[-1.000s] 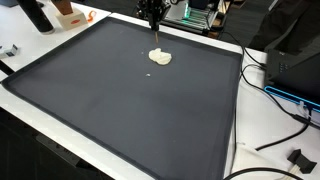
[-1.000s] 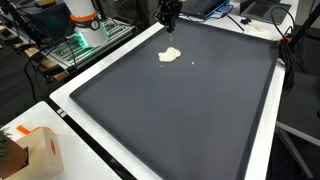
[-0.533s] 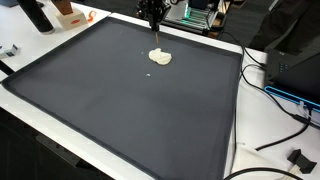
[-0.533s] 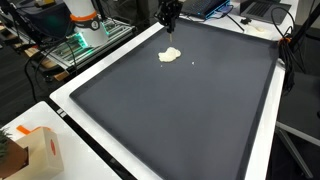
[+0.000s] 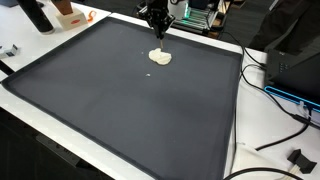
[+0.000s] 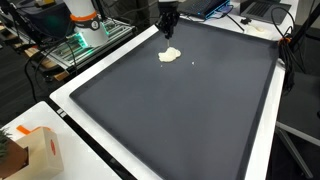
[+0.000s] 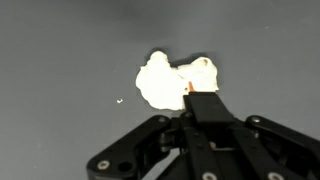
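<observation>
A cream-white, lumpy blob (image 5: 160, 57) (image 6: 170, 54) lies on a large dark mat (image 5: 130, 110) (image 6: 180, 110) near its far edge. My gripper (image 5: 157, 30) (image 6: 168, 30) hangs just above and behind the blob. In the wrist view the blob (image 7: 170, 78) sits right in front of the gripper (image 7: 200, 100), whose black fingers are closed on something thin. A thin orange sliver shows at their tip; I cannot tell what it is. A tiny white crumb (image 7: 119, 100) (image 5: 150, 72) lies on the mat beside the blob.
A white rim frames the mat. An orange-and-white box (image 6: 35, 150) stands at a near corner. A dark bottle (image 5: 38, 15), black equipment (image 5: 295, 60) and cables (image 5: 270, 95) sit off the mat's edges. Electronics stand behind the gripper.
The gripper has shifted slightly above the blob. The blob and the crumb have not moved.
</observation>
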Controlling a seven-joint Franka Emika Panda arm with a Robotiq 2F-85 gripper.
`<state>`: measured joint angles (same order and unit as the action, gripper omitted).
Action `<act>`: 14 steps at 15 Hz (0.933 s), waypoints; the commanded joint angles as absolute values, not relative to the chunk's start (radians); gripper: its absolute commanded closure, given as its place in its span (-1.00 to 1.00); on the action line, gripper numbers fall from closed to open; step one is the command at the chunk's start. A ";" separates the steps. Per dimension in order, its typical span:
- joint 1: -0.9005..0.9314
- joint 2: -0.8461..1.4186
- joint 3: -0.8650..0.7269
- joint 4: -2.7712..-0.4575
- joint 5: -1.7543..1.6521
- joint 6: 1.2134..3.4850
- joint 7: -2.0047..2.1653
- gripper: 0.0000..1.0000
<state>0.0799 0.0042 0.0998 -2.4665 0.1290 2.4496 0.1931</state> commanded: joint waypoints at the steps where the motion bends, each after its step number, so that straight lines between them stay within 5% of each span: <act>1: 0.087 0.017 0.099 -2.473 0.126 2.466 0.152 0.94; 14: 0.102 0.073 0.120 -2.468 0.174 2.558 -0.024 0.94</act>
